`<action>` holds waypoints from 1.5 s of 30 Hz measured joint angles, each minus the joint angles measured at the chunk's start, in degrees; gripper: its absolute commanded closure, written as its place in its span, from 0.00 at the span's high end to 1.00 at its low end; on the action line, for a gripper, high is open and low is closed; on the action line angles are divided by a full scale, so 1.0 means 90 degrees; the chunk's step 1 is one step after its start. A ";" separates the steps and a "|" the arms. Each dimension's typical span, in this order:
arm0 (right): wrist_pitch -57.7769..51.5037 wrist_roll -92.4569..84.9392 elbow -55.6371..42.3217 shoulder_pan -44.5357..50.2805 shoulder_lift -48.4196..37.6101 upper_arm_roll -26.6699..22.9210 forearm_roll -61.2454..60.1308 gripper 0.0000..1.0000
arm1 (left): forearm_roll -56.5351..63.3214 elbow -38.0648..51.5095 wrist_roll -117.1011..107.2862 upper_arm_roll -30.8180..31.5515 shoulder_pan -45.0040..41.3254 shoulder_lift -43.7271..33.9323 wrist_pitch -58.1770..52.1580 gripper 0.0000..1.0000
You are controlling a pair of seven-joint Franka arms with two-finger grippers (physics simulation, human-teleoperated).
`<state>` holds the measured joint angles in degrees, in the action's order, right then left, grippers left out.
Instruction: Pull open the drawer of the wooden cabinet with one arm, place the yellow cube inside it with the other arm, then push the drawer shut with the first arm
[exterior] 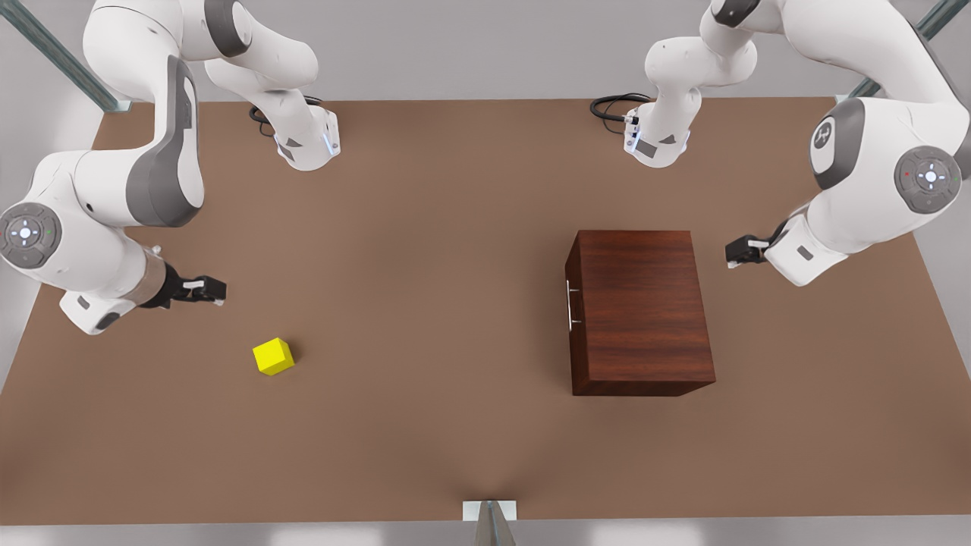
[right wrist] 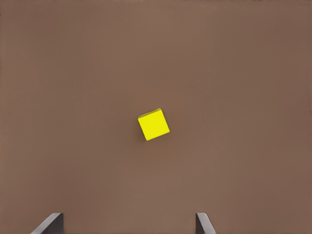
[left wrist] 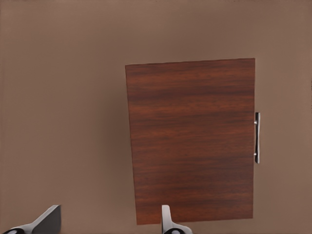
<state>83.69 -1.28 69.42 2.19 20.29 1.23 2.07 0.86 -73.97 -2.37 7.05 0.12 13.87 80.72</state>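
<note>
The wooden cabinet (exterior: 645,307) (left wrist: 192,141) stands on the brown table toward the front view's right. Its drawer front (exterior: 575,349) faces the front view's left and sits flush, with the silver bar handle (exterior: 570,305) (left wrist: 257,137) on it. My left gripper (exterior: 734,252) (left wrist: 108,225) hovers open above the table behind the cabinet's back side, apart from it. The yellow cube (exterior: 273,356) (right wrist: 153,125) rests on the table at the front view's left. My right gripper (exterior: 216,290) (right wrist: 127,226) hangs open above the table, a short way from the cube.
Both arm bases (exterior: 307,140) (exterior: 656,140) stand at the table's far edge with black cables (exterior: 611,106) beside them. A wide stretch of bare table (exterior: 425,303) lies between cube and cabinet. A small metal bracket (exterior: 489,512) sits at the near edge.
</note>
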 measured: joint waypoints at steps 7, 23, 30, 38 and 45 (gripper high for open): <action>0.0446 -0.0062 0.0580 0.0023 0.0036 0.0104 -0.0030 1.00 | 0.0079 0.0077 -0.0704 -0.0018 -0.2550 0.0893 0.0362 1.00; 0.3627 -0.0530 0.1994 -0.0298 0.1619 0.0322 -0.0054 1.00 | 0.2690 0.0123 -0.4043 -0.0245 -0.4475 0.2866 0.1623 0.70; 0.4378 -0.1141 0.2630 -0.0410 0.1657 0.0341 0.0185 1.00 | 0.2883 0.0081 -0.4670 -0.0330 -0.4348 0.3004 0.1594 0.69; 0.4861 -0.1683 0.2692 -0.0467 0.2024 0.0332 0.0293 1.00 | 0.2923 0.0081 -0.5110 -0.0343 -0.4314 0.3099 0.1576 0.68; 0.5046 -0.2029 0.2995 -0.0461 0.2068 0.0342 0.0308 1.00 | 0.2920 0.0080 -0.5321 -0.0347 -0.4243 0.3097 0.1513 0.68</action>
<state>129.10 -19.54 96.37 -1.97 38.90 4.31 4.84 27.14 -73.25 -50.26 3.92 -38.07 41.74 94.33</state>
